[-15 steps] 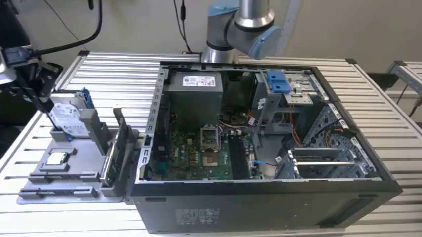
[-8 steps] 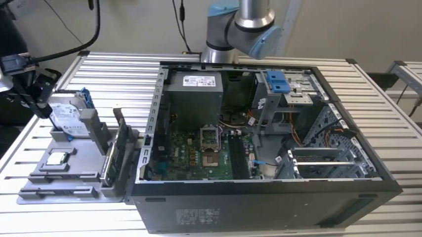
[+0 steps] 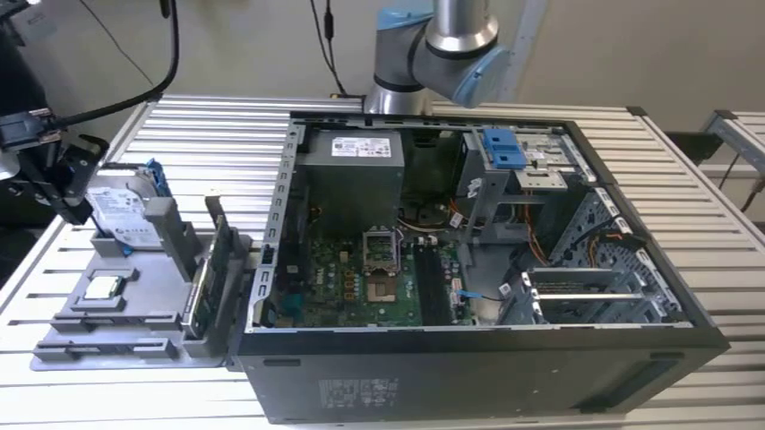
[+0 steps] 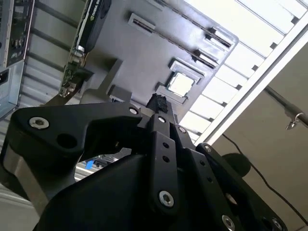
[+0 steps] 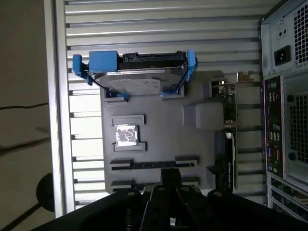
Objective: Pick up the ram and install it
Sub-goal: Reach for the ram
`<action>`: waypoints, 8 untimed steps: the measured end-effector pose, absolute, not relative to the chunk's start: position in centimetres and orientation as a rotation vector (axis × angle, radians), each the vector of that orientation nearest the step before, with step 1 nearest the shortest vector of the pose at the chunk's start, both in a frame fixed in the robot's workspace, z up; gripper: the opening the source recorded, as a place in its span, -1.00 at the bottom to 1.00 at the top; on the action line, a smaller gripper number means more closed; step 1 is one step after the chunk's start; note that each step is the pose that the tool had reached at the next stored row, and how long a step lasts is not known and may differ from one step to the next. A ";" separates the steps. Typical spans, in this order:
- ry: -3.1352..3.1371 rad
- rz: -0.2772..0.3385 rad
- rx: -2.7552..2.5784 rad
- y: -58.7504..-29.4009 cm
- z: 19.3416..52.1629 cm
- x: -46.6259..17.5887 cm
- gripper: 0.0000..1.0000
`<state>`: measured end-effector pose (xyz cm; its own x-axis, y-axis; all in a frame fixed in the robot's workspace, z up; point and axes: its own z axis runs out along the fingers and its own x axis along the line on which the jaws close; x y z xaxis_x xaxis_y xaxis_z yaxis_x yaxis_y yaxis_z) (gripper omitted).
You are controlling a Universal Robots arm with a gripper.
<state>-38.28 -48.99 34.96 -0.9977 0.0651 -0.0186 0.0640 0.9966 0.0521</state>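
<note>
One gripper (image 5: 171, 177), fingertips drawn narrowly together, hangs over the grey tray (image 5: 159, 144). Nearest to it in the first wrist view is the ram (image 5: 153, 164), a dark strip standing on edge in a long slot of the tray. Beyond the ram sits the square CPU chip (image 5: 127, 135), then the blue-framed hard drive (image 5: 137, 79), propped in its holder at the tray's far end. A graphics card (image 5: 230, 144) stands along the tray edge facing the open computer case (image 3: 478, 376), which lies on the exterior view's right.
</note>
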 end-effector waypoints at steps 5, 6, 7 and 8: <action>3.119 0.080 0.100 -49.5 34.7 -38.3 -0.79; 3.119 0.080 0.100 -49.6 34.7 -38.3 -0.79; 3.119 0.080 0.099 -49.7 34.6 -38.3 -0.79; 3.119 0.080 0.099 -49.9 34.6 -38.3 -0.79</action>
